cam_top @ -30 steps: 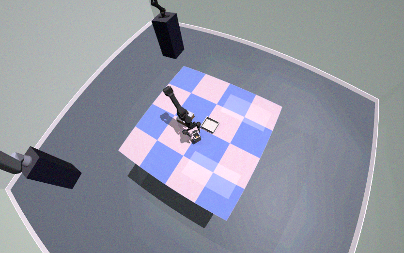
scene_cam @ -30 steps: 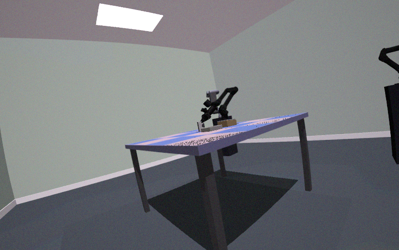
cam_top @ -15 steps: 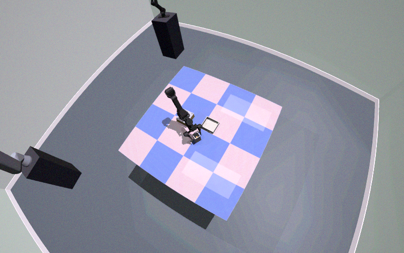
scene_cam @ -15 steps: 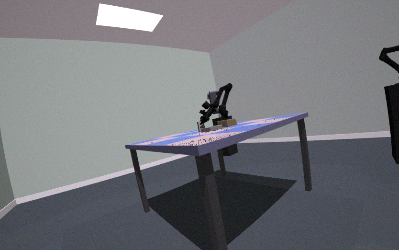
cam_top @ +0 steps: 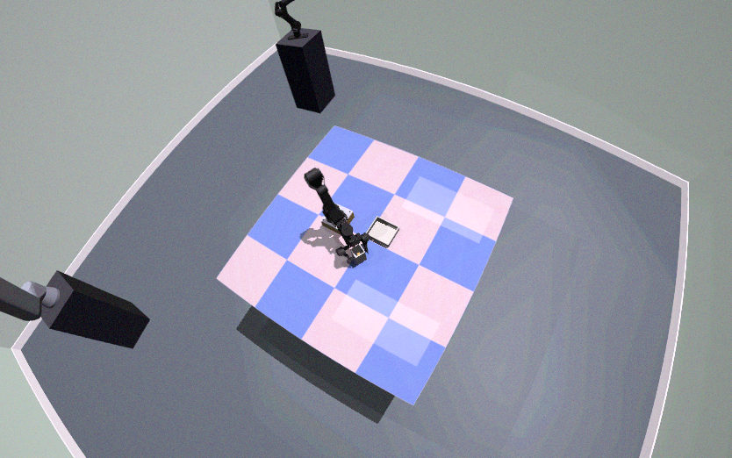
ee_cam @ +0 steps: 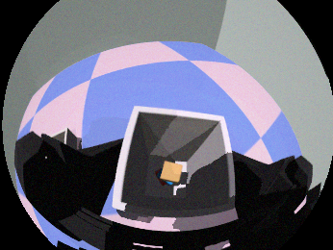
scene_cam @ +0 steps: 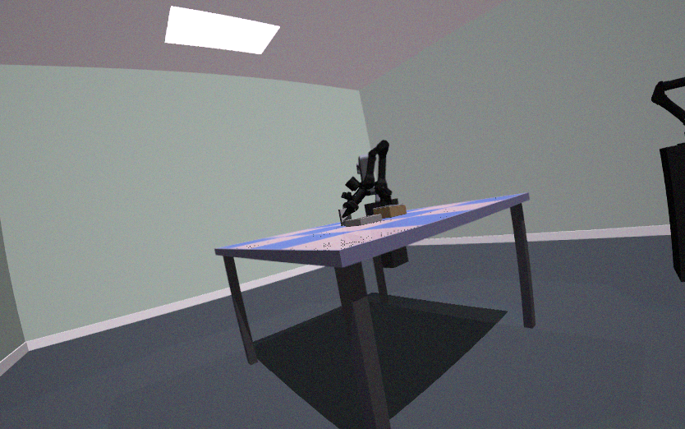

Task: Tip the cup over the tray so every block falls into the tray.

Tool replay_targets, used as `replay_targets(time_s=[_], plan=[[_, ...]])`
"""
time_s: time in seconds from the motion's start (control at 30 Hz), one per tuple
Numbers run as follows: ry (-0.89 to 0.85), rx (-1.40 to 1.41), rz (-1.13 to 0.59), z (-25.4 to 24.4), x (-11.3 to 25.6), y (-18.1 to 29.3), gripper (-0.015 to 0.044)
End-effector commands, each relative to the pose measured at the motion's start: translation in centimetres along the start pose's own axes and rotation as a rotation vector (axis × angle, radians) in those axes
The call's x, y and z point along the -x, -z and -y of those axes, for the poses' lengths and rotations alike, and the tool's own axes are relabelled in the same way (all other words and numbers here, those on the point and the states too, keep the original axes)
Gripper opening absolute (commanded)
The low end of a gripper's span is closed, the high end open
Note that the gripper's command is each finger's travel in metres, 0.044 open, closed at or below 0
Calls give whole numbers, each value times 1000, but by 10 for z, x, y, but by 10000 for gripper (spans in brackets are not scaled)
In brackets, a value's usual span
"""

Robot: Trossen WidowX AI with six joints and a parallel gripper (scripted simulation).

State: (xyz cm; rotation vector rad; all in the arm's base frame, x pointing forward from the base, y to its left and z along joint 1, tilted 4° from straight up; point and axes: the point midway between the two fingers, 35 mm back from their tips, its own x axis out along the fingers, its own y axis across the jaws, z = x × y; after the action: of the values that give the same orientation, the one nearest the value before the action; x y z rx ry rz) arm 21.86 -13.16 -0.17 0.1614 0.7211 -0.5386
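Presently at the reach-and-grasp step, with the cup upright on the desk, closer to the upper-left edge than the lower-right edge in the top view. Inside, an orange block over partly hidden darker and blue pieces. Around the cup, the pincer, spread wide, pinching nothing; contact with the walls impossible to tell. Just beside, toward the desk's right-hand corner, the shallow tray. Next, probably: centre on the walls, close firmly, lift upright above tray height, then carry across before tipping.
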Motion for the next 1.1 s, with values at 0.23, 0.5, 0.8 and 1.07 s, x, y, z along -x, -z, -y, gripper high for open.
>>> replay_targets(time_s=[0.23,0.5,0.8,1.07], plan=[[-4,4,-11,-1,-1,5,359],[-4,4,-11,-1,-1,5,326],[-4,4,-11,-1,-1,5,266],[-4,4,-10,-1,1,1,115]])
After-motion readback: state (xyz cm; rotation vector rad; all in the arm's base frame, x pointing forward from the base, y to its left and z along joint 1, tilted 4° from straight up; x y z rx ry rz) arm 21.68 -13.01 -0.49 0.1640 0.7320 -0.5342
